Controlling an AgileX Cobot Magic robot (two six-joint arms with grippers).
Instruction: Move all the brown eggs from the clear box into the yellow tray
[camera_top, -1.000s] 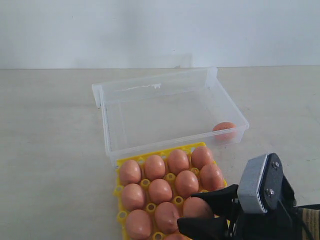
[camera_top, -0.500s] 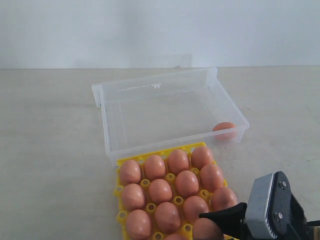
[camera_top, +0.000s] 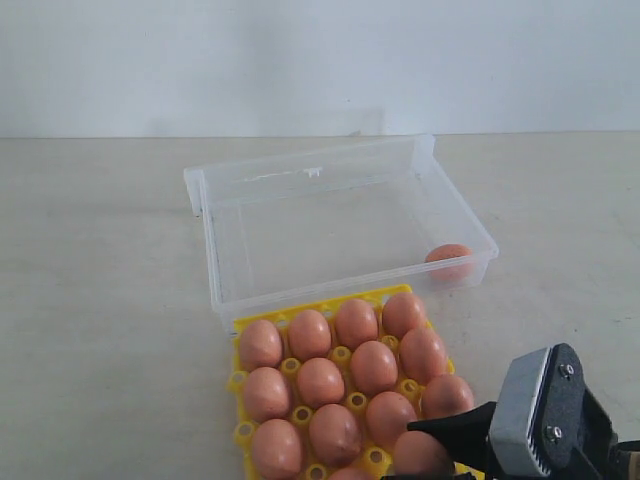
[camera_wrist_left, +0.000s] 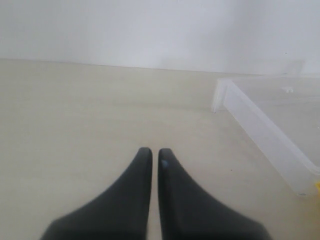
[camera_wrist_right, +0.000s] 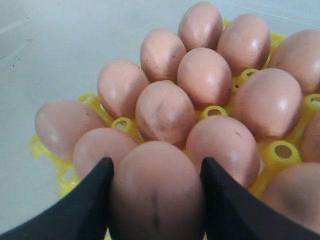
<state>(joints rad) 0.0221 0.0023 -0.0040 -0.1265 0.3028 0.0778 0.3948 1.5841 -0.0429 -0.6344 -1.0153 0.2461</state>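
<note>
- Exterior view shows the bright yellow plastic lattice egg tray (camera_top: 238, 378) lying just in front of the shallow see-through plastic box (camera_top: 310, 172). Its visible cups are nearly all filled with smooth oval brown eggs (camera_top: 320, 382). About a dozen can be counted, though the frame edge and the arm hide the tray's near part.
- One lone egg (camera_top: 449, 256), orange-brown, lies in the clear box against its near right corner. No other egg shows in the box.
- The right gripper (camera_wrist_right: 156, 167) is clamped on an egg. Its black fingers (camera_wrist_right: 85, 205) press on both flanks of the held egg (camera_wrist_right: 157, 200), low over the near right part of the yellow tray and close among seated neighbours. Whether this egg already rests in a cup I cannot tell.
- The left gripper (camera_wrist_left: 151, 152) has its tips drawn together with only a slit between and nothing in it. It hangs over the bare beige table (camera_wrist_left: 75, 110), with a corner of the clear box off to one side.
- By my reckoning the job is almost done — the held egg needs setting down and letting go, then the lone egg must be fetched.
</note>
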